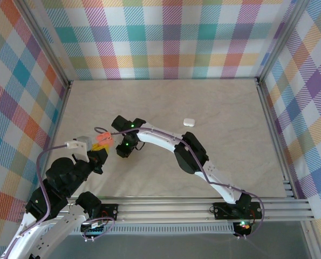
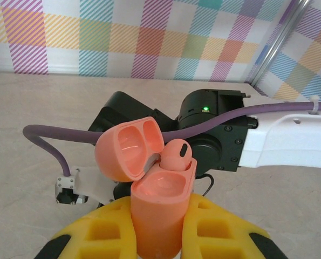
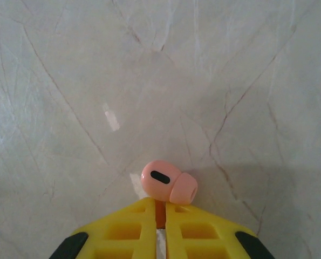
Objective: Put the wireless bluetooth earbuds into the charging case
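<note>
right gripper pinches a salmon-pink earbud by its stem, low centre of its wrist view; left gripper clamps the open pink charging case, second earbud seated inside. thin stem grip — the salmon-pink earbud could twist and miss the empty well.

Noted salmon-pink on charging case and earbud, yellow on fingers. Found multicolour pastel plaid on walls, veined beige on table. Recorded purple cable, white arm, white case.
</note>
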Tool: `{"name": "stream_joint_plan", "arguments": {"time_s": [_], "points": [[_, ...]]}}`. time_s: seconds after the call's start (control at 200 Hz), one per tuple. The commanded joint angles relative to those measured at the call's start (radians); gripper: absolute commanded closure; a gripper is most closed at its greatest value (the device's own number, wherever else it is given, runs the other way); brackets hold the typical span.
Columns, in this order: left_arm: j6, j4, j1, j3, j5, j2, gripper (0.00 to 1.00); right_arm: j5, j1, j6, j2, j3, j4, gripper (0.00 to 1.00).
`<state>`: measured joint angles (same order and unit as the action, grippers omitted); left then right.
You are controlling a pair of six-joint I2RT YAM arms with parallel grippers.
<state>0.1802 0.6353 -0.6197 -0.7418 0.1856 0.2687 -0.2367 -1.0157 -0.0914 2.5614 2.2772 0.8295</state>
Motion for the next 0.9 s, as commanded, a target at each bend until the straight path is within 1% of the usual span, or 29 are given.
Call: {"name": "stream_joint_plan", "arguments": {"time_s": [0.0, 0.12, 0.295, 0.595, 0.675, 0.75, 0.82, 0.895], "points": [[0.008, 0.001, -0.008, -0.009, 0.014, 0.013, 1.00, -0.008, 0.000, 0.047, -0.069, -0.062, -0.030, 0.89], [0.010, -0.008, -0.009, -0.010, 0.005, 0.032, 1.00, -0.002, 0.017, 0.091, -0.101, -0.135, -0.051, 0.91], [0.022, -0.025, -0.008, 0.011, 0.007, 0.047, 1.00, 0.013, 0.039, 0.157, -0.215, -0.342, -0.165, 0.92], [0.037, -0.073, -0.009, 0.031, -0.019, 0.082, 1.00, 0.015, 0.160, 0.335, -0.420, -0.721, -0.328, 0.92], [0.045, -0.090, -0.009, 0.040, -0.032, 0.095, 1.00, 0.027, 0.195, 0.401, -0.483, -0.822, -0.350, 0.91], [0.053, -0.114, -0.009, 0.051, -0.046, 0.104, 1.00, 0.073, 0.226, 0.504, -0.544, -0.894, -0.318, 0.90], [0.050, -0.148, -0.009, 0.065, -0.084, 0.115, 1.00, 0.083, 0.252, 0.602, -0.607, -0.977, -0.328, 0.89], [0.048, -0.207, -0.009, 0.086, -0.138, 0.128, 1.00, 0.065, 0.264, 0.696, -0.671, -1.078, -0.394, 0.88]]}}
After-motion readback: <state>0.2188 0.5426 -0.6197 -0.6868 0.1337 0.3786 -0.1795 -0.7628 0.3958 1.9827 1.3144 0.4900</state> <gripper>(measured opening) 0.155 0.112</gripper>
